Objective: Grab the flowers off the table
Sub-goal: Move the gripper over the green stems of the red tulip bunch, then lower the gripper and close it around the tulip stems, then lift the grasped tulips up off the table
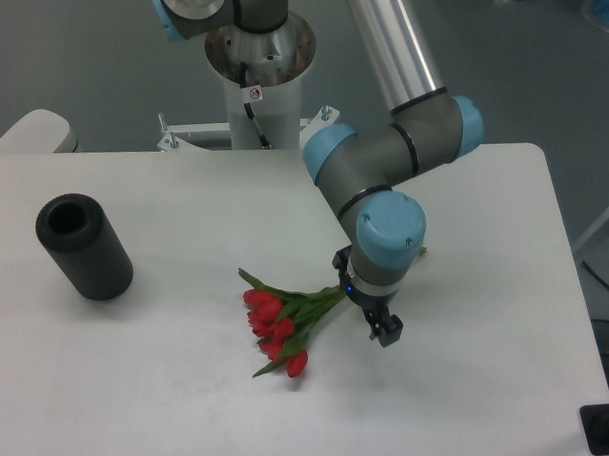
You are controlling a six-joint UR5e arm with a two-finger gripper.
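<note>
The flowers [279, 322], a small bunch of red tulip buds with green leaves, lie flat on the white table [159, 383] near its middle. Their pale green stems run up and to the right and vanish under my wrist. My gripper [383, 329] points down at the table just right of the leaves, over the stems. One dark fingertip [386, 334] pokes out below the blue wrist cap, and the other finger shows at the cap's left side. I cannot make out the gap between the jaws or whether they touch the stems.
A black cylinder [84, 247] stands upright at the table's left. The arm's white base column [257, 86] stands behind the far edge. The table's right edge [567, 297] is near the arm's elbow.
</note>
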